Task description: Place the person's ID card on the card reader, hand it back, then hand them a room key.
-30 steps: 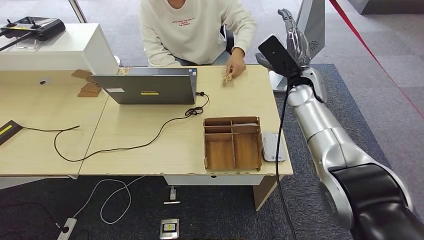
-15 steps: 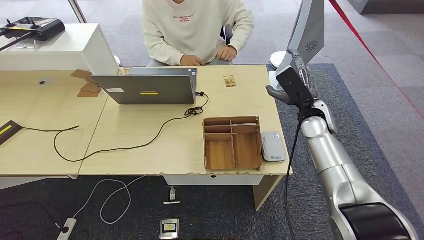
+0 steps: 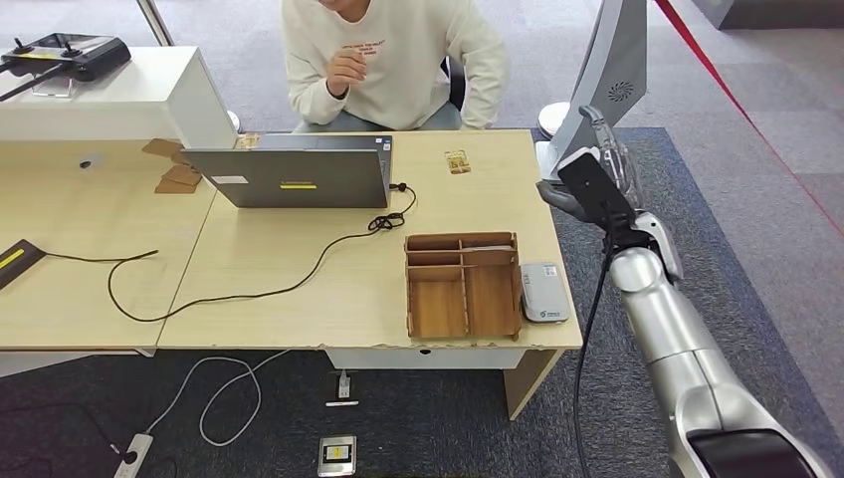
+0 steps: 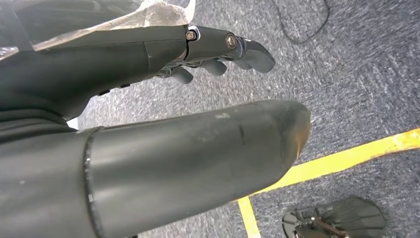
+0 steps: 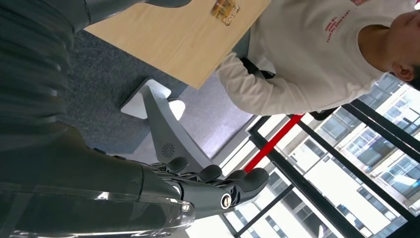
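On the bench [image 3: 299,299], toward its far edge at about 11 o'clock from the card reader [image 3: 543,292], lies the ID card [image 3: 457,161], flat and untouched. Our right robot hand [image 3: 597,169] hangs just off the bench's end at 3 o'clock from the card, fingers spread and holding nothing. We judge the first step is in hand: the next move calls for reaching over and picking up a thin, flat card. Our left robot hand [image 4: 218,54] hangs over the floor, fingers loosely apart, empty. Red lettering on the person's sweatshirt [image 3: 398,60] is too small to read.
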You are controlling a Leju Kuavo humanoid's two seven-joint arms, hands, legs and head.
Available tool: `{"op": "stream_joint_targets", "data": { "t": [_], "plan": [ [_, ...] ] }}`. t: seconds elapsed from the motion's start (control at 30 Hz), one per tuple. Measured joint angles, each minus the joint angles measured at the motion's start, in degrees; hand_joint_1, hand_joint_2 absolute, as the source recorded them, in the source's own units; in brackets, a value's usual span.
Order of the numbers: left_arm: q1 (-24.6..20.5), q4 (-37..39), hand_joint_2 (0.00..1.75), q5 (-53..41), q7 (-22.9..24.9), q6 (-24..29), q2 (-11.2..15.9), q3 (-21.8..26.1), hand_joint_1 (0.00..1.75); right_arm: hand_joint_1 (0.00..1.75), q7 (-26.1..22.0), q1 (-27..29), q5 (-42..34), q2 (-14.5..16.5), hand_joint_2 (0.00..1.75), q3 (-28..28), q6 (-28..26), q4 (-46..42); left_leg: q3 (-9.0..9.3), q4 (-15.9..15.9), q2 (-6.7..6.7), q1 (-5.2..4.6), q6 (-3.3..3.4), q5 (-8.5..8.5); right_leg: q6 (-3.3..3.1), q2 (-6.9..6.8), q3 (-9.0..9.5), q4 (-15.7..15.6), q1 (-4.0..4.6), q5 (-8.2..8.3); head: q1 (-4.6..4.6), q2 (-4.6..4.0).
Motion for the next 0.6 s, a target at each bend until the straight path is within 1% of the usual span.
{"op": "stream_joint_targets", "data": {
  "t": [0.27, 0.6],
  "plan": [
    [-0.02, 0.0, 0.0, 1.4, 0.68, -1.21, 0.02, 1.05, 0.0, 0.0, -0.49, 2.05, -0.74, 0.01, 1.75, -0.49, 0.81, -0.05, -0.01, -0.01, 0.0, 0.0, 0.0, 0.0, 0.0, 0.0, 0.0, 0.0, 0.0, 0.0, -0.01, -0.01],
    [-0.01, 0.0, 0.0, 4.58, 2.11, -2.62, 0.1, 1.97, 0.0, 0.0, -2.21, 5.47, 0.23, 1.59, 1.75, -0.68, 3.31, -0.17, 0.0, -0.01, -0.01, 0.01, 0.0, 0.0, 0.0, 0.0, 0.0, 0.0, 0.01, -0.01, -0.01, -0.01]
  ]
}}
